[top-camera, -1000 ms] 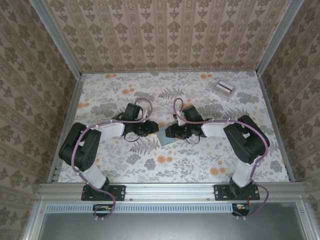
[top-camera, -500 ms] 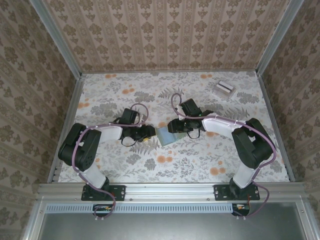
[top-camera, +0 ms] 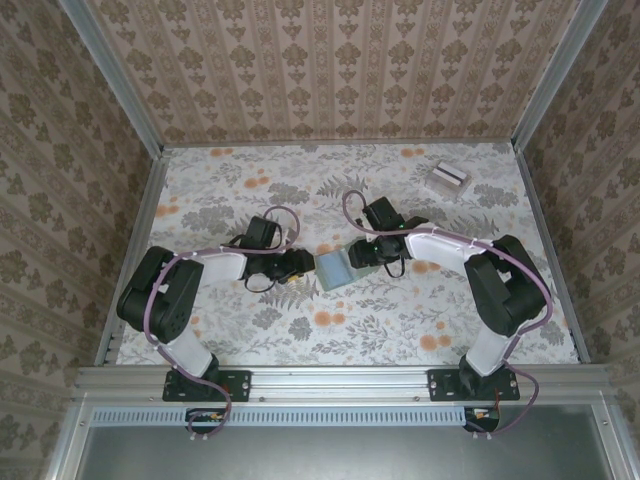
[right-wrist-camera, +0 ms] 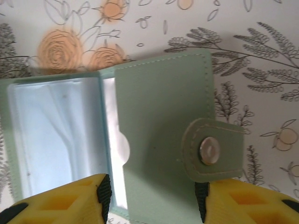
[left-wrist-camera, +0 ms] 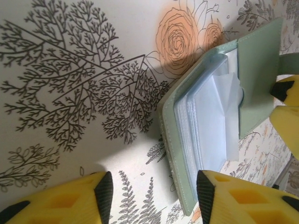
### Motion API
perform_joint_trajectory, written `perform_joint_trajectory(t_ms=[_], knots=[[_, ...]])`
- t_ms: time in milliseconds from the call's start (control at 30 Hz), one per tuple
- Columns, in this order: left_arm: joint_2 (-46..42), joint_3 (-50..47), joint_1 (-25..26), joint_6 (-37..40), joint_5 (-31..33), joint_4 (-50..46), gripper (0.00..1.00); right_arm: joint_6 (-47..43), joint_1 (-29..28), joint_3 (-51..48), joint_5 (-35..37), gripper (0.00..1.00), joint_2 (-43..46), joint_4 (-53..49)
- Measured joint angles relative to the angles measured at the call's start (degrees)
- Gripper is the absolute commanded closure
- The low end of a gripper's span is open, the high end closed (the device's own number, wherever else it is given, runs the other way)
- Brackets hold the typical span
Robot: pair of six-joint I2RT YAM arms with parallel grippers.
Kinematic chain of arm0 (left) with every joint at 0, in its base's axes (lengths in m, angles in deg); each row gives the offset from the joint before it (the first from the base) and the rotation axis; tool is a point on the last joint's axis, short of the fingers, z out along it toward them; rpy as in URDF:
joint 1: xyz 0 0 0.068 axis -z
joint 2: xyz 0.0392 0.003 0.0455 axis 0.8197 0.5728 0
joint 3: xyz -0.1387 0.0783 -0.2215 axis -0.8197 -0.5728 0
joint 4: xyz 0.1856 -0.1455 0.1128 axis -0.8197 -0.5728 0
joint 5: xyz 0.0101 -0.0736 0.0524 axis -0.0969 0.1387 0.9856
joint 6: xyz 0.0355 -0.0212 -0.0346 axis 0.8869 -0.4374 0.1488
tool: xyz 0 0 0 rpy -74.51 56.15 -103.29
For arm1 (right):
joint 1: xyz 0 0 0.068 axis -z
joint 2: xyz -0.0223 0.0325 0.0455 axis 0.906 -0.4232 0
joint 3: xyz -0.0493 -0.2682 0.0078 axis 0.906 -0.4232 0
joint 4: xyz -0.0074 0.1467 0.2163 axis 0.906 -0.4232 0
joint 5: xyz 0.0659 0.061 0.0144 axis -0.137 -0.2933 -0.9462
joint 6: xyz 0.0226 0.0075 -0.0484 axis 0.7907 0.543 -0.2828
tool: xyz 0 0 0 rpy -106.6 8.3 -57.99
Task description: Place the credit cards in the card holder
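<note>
The card holder lies open on the flowered table between my two grippers. It is grey-green outside with pale blue sleeves inside. My left gripper is open at its left end, and a corner of the cover lies loose between the fingers. My right gripper is open over the right panel, its fingers spread from the pocket edge to the snap tab. A white edge shows in the pocket notch. The credit cards lie stacked far back on the right.
The table is walled in by patterned panels on three sides, with metal rails along its edges. Bare cloth lies behind and in front of the holder. One yellow finger of my right gripper shows at the edge of the left wrist view.
My left jaws have spread and let go of the holder, which now lies flatter and open. My right gripper has shifted a little back and right, its elbow swinging outward.
</note>
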Motion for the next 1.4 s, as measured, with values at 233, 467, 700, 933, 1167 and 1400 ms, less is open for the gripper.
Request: perform_joint_trajectory(t_ms=[233,467,700,933,1167,1400], knots=[[0.5,0.5,1.5,-0.7,0.5,1.5,0.44,-0.5,1.0,-0.3,1.1,0.58,-3.7,0.3],[2.9,1.6,3.7,-1.8,0.4,3.7,0.69,1.1,1.6,-0.7,0.9,0.64,-3.7,1.0],[3.0,2.1,3.4,-2.3,0.2,5.6,1.00,2.7,2.1,-2.2,-0.9,0.61,-3.3,3.9],[0.3,2.2,3.3,-1.5,-0.5,4.2,1.00,2.7,2.4,-7.3,-5.4,0.48,-0.2,10.8],[-2.1,3.1,3.3,-0.1,-4.4,1.7,1.00,-1.3,1.6,-10.6,-13.8,0.28,4.1,13.3],[-2.4,3.4,3.3,0.4,-7.8,1.0,1.00,2.0,-0.2,-11.4,-22.5,0.21,3.5,21.7]])
